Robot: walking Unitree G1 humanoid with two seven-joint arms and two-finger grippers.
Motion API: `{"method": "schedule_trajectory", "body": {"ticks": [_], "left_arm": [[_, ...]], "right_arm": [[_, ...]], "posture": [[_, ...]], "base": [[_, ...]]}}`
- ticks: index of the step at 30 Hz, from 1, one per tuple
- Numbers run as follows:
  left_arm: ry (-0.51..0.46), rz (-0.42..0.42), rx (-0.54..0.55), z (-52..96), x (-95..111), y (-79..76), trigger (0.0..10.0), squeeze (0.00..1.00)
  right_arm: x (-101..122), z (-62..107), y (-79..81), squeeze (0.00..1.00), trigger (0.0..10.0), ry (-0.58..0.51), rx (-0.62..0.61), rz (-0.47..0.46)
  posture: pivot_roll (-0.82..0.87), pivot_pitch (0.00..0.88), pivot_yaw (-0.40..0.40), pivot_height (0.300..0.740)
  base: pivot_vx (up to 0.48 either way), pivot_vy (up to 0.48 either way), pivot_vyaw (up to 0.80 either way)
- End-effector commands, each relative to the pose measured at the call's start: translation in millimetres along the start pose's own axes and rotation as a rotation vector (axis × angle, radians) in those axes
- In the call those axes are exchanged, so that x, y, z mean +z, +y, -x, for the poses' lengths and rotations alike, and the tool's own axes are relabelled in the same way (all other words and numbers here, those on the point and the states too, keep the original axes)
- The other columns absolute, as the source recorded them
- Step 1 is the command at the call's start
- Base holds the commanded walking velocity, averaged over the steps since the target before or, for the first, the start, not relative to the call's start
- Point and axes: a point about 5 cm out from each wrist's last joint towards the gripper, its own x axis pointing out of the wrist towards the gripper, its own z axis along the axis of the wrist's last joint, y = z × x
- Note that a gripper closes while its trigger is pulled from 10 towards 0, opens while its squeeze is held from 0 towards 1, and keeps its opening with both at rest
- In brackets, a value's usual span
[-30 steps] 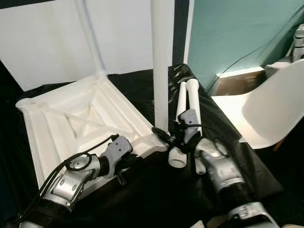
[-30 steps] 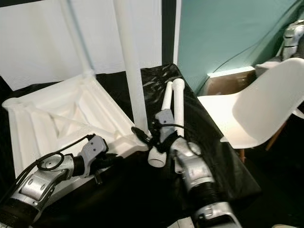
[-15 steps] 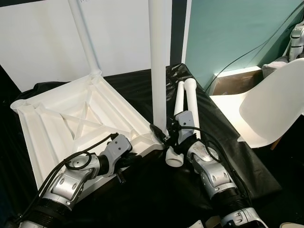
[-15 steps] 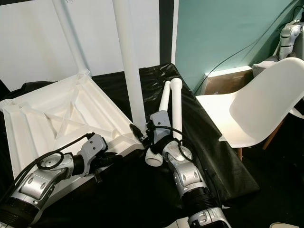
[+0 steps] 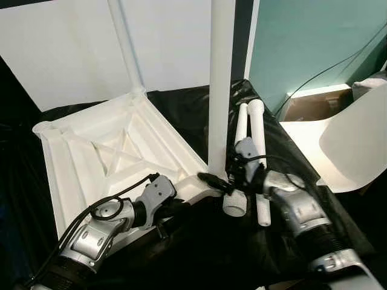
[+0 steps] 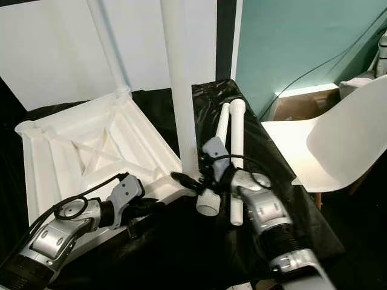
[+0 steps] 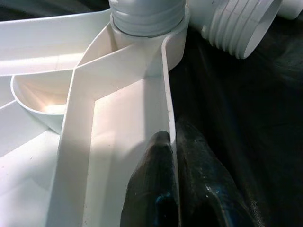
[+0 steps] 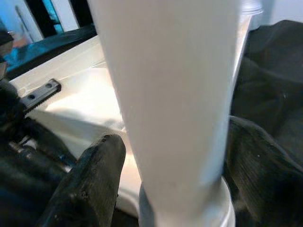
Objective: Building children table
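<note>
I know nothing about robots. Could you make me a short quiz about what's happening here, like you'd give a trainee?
1. True or false: the left gripper pinches the rim of the upturned white tabletop.
2. What does the right gripper hold? A) upright leg B) chair C) cable
3. How many loose legs lie on the black cloth?

Key: 1 true. 2 A, the upright leg, near its base. 3 two.

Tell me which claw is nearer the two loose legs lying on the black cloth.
Right. The right claw grips the upright leg beside the loose legs; the left claw pinches the tabletop rim, farther away.
</note>
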Motion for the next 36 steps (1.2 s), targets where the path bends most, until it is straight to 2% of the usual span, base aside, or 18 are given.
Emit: {"method": "schedule_trajectory", "body": {"ticks": [1,5,6,7,8,9,14,20,23,25,26,27,28,29,30,36], "left_arm": [[0.120,0.112,-0.168,-11.0,-34,-24.6,10.0,0.00],[0.121,0.111,-0.167,-10.8,-33,-24.2,10.0,0.00],[0.121,0.110,-0.167,-10.7,-33,-24.1,10.0,0.00],[0.121,0.109,-0.167,-10.4,-33,-23.8,10.0,0.00],[0.121,0.109,-0.167,-10.2,-34,-23.6,10.0,0.00],[0.122,0.109,-0.167,-9.9,-34,-23.5,10.0,0.00],[0.125,0.108,-0.165,-8.3,-34,-23.1,10.0,0.00],[0.128,0.108,-0.164,-6.9,-35,-22.9,10.0,0.00],[0.131,0.107,-0.165,-6.3,-35,-23.0,10.0,0.00],[0.131,0.107,-0.164,-6.2,-35,-22.8,10.0,0.00],[0.131,0.107,-0.164,-6.4,-35,-22.7,10.0,0.00],[0.131,0.107,-0.164,-6.4,-35,-22.7,10.0,0.00],[0.130,0.108,-0.163,-7.7,-35,-22.9,10.0,0.00],[0.130,0.108,-0.163,-7.7,-35,-22.9,10.0,0.00],[0.127,0.109,-0.164,-8.8,-35,-23.8,10.0,0.00],[0.129,0.112,-0.165,-7.9,-36,-25.8,10.0,0.00]], "right_arm": [[9,-1.9,-4.5,0.00,10.0,-0.001,0.058,0.031],[12,1.9,-16.6,0.00,10.0,0.019,0.050,0.059],[12,2.9,-18.6,0.00,9.4,0.027,0.062,0.066],[12,4.2,-19.0,0.00,3.3,0.061,0.101,0.100],[11,4.4,-18.7,0.00,3.3,0.078,0.114,0.120],[9,4.4,-18.1,0.00,0.0,0.092,0.124,0.133],[5,5.9,-9.7,0.00,0.0,0.129,0.219,0.139],[2,6.4,-8.7,0.00,0.0,0.157,0.232,0.130],[-3,0.6,-4.1,0.00,0.0,0.155,0.191,0.107],[-8,-18.4,11.6,0.00,0.0,0.090,0.003,0.092],[-8,-22.2,14.0,0.00,0.0,0.066,-0.056,0.085],[-8,-22.2,14.0,0.00,0.0,0.066,-0.056,0.085],[-12,-28.1,18.9,0.00,0.0,0.030,-0.225,0.024],[-12,-28.1,18.9,0.00,0.0,0.030,-0.225,0.024],[-22,-28.7,19.2,0.00,0.0,0.044,-0.379,-0.039],[-16,-27.4,11.0,0.00,0.0,0.016,-0.491,-0.046]], "posture": [[0.01,0.000,0.033,0.740],[0.01,0.000,0.033,0.740],[0.01,0.000,0.034,0.740],[0.01,0.000,0.036,0.740],[0.01,0.000,0.036,0.740],[0.01,0.000,0.038,0.740],[0.02,0.000,0.040,0.740],[0.02,0.000,0.042,0.740],[0.02,0.000,0.043,0.740],[0.02,0.000,0.038,0.740],[0.02,0.000,0.038,0.740],[0.02,0.000,0.038,0.740],[0.02,0.000,0.034,0.740],[0.02,0.000,0.034,0.740],[0.03,0.000,0.029,0.740],[0.03,0.000,0.023,0.740]], "base": [[0.000,0.000,0.00],[0.000,0.000,0.00],[0.000,0.000,0.00],[0.000,0.000,0.00],[0.000,0.000,0.00],[0.000,0.000,0.00],[0.000,0.000,0.00],[0.000,0.000,0.00],[0.000,0.000,0.00],[0.000,0.000,0.00],[0.000,0.000,0.00],[0.000,0.000,0.00],[0.000,0.000,0.00],[0.000,0.000,0.00],[0.000,0.000,0.00],[0.000,0.000,0.00]]}}
